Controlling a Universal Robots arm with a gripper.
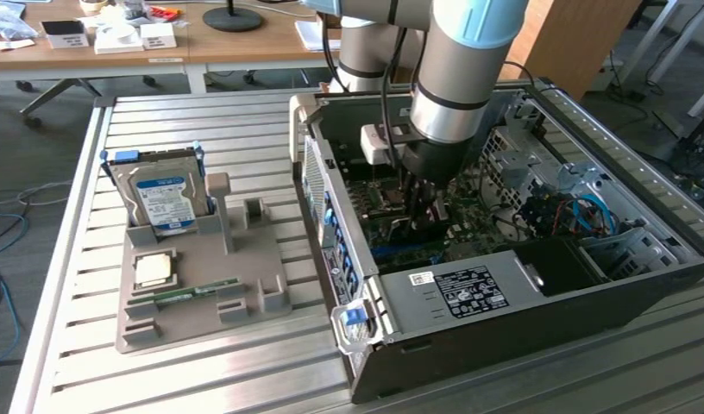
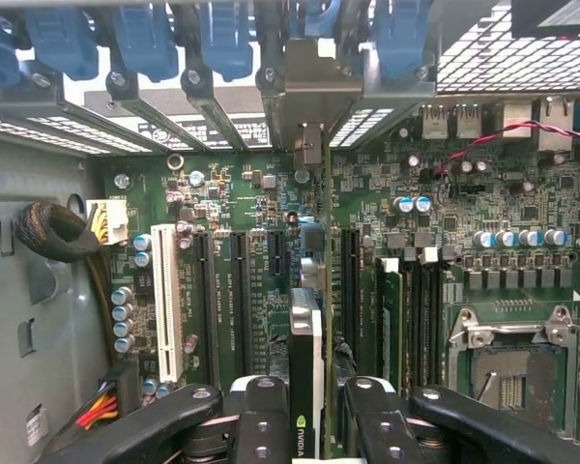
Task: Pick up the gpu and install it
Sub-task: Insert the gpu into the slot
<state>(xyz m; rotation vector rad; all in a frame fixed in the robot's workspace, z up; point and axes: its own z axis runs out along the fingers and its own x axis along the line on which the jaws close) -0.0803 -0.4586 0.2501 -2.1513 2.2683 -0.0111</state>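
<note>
Item: gpu point(image 2: 306, 358), pinched edge-on in the claw point(image 2: 307, 425), stood above the motherboard point(image 2: 522, 208) slots. Held upright so its bracket point(image 2: 309, 92) met the case's rear opening.

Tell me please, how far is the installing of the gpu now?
Picking up looks done: the hand grips the gpu edge-on, inside the computer case. In hand: the card stands over the motherboard, its bracket at the rear slot opening. Left: whether it is fully seated in the slot cannot be told.
</note>
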